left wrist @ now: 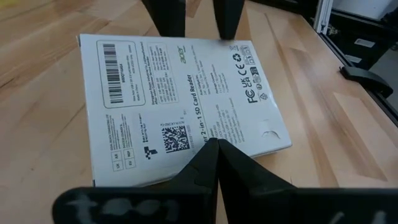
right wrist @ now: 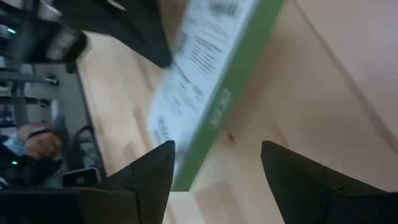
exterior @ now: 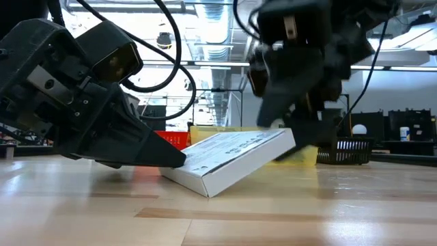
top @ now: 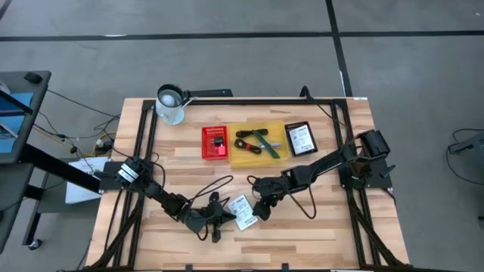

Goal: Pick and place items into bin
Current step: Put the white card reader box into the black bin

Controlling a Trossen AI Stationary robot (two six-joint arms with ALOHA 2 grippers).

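Tabletop (top: 333, 227): wooden, carrying both arms and all the things listed here.
Packet (top: 242, 211): flat white printed box with a green side, sitting near the front edge at mid-width; in the low view (exterior: 232, 158) it is tilting, one edge resting on the wood and the other raised.
Left end effector (top: 217, 215): fingers pressed together, lying low just beside the packet on its left; in the left wrist view the joined tips (left wrist: 214, 149) are overlapping the packet's near edge (left wrist: 180, 106).
Right end effector (top: 261, 208): fingers standing wide apart, gripping nothing, hanging at the packet's right side; in the right wrist view (right wrist: 217, 168) the packet's green edge (right wrist: 233, 81) is showing beyond the gap.
Yellow bin (top: 257, 143): sitting toward the rear edge at centre, holding a coiled black cable (top: 248, 142) and a green stick (top: 266, 143).
Red bin (top: 215, 143): touching the yellow bin's left side.
Black tray (top: 300, 138): just beside the yellow bin's right side.
Mug (top: 171, 104): standing near the rear left corner.
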